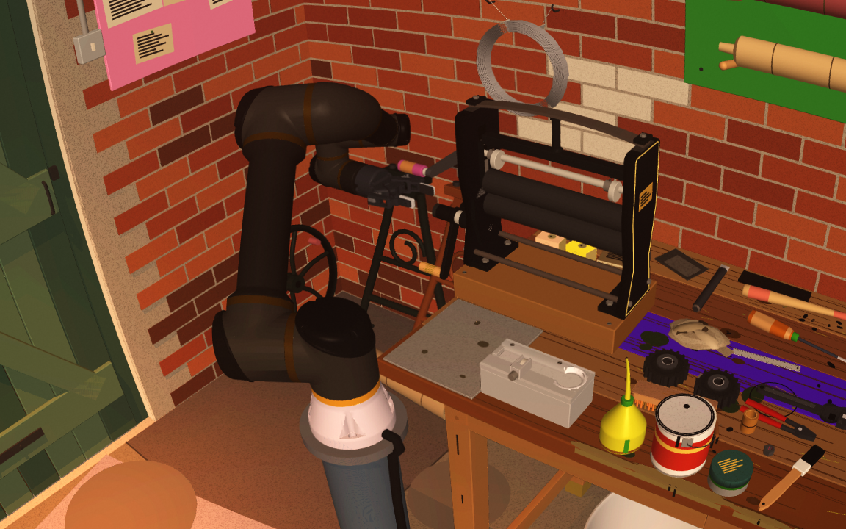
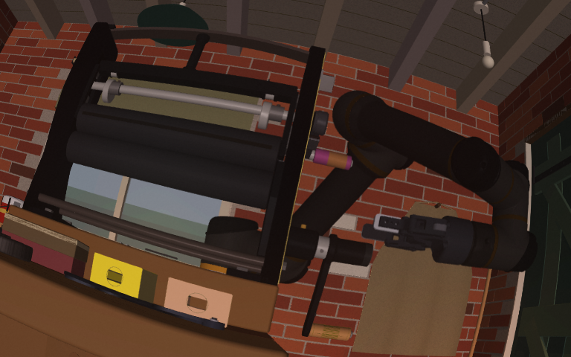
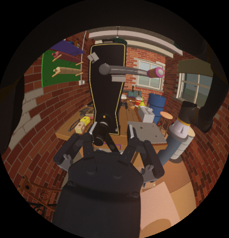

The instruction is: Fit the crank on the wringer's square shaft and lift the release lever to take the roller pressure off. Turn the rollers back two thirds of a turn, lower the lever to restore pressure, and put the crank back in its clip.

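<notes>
My gripper (image 1: 421, 191) (image 2: 374, 226) (image 3: 112, 131) hangs open and empty off the wringer's (image 1: 554, 210) (image 2: 181, 155) left end, just outboard of the crank hub (image 1: 445, 214) (image 2: 345, 251) (image 3: 101, 133) and level with it. The crank sits on the shaft. Its arm hangs down to a wooden grip (image 1: 429, 268) (image 2: 330, 331). The release lever (image 3: 127, 70) points out from the side plate above my gripper. Its pink-and-orange knob (image 1: 412, 168) (image 2: 330, 158) (image 3: 155, 72) is higher than my fingers.
Behind stands a brick wall with an iron stand (image 1: 400, 250). The wringer sits on a wooden base (image 1: 544, 302) on the workbench. A grey plate (image 1: 459, 345), a grey clip block (image 1: 535, 380), an oil can (image 1: 623, 421), a tin (image 1: 684, 434) and tools lie on the bench.
</notes>
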Motion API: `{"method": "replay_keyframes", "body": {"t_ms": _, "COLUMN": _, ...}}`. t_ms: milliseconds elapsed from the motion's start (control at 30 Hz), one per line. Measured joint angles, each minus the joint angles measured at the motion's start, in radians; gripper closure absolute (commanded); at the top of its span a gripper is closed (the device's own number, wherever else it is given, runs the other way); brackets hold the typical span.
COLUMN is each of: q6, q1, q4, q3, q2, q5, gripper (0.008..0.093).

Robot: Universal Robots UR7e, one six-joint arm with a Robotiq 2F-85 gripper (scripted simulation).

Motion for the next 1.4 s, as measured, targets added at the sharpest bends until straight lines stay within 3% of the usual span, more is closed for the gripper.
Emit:
{"method": "replay_keyframes", "body": {"t_ms": 400, "q6": 0.0, "q1": -0.025, "q4": -0.02, "q3": -0.082, "q2": 0.102, "q5": -0.025, "gripper": 0.0334}}
{"method": "replay_keyframes", "body": {"t_ms": 800, "q6": 0.0, "q1": -0.029, "q4": -0.021, "q3": -0.101, "q2": 0.122, "q5": -0.029, "gripper": 0.0334}}
{"method": "replay_keyframes", "body": {"t_ms": 1000, "q6": 0.0, "q1": 0.02, "q4": 0.046, "q3": -0.24, "q2": 0.19, "q5": 0.017, "gripper": 0.0334}}
{"method": "replay_keyframes", "body": {"t_ms": 1400, "q6": 0.0, "q1": 0.006, "q4": 0.029, "q3": -0.202, "q2": 0.172, "q5": 0.006, "gripper": 0.0334}}
